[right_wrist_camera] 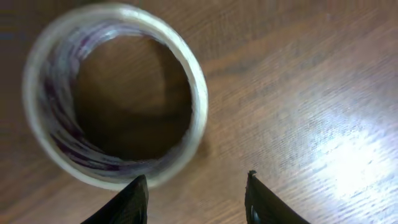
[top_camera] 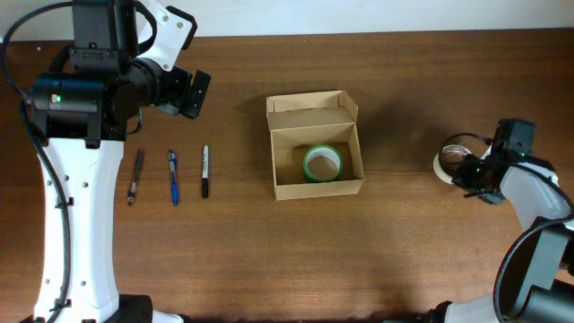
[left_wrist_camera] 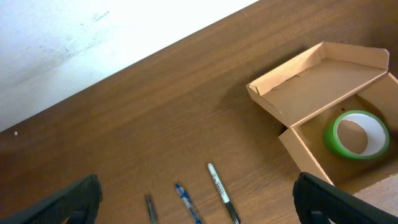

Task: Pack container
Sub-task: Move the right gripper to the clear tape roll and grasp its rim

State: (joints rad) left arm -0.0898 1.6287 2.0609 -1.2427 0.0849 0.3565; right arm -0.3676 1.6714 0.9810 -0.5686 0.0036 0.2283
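The container [top_camera: 316,189] is a tan cardboard box at the middle of the table, its flap lid folded back toward the far edge. A green tape roll [top_camera: 322,163] lies flat inside it. The left wrist view shows the container [left_wrist_camera: 311,87] and the green tape roll [left_wrist_camera: 356,134] at the right. A whitish clear tape roll [top_camera: 451,161] lies flat on the table at the right. My right gripper [top_camera: 469,172] is beside it, open. In the right wrist view the clear tape roll [right_wrist_camera: 62,146] lies just past the left finger, nothing between the jaws [right_wrist_camera: 196,177]. My left gripper [top_camera: 190,92] hangs wide open at the far left, empty [left_wrist_camera: 199,202].
Three pens lie side by side left of the container: a dark pen [top_camera: 135,175], a blue pen [top_camera: 173,177] and a black marker [top_camera: 204,170]. The left wrist view shows the marker [left_wrist_camera: 221,190] and blue pen [left_wrist_camera: 186,202] below the left gripper. A white wall borders the table's far edge.
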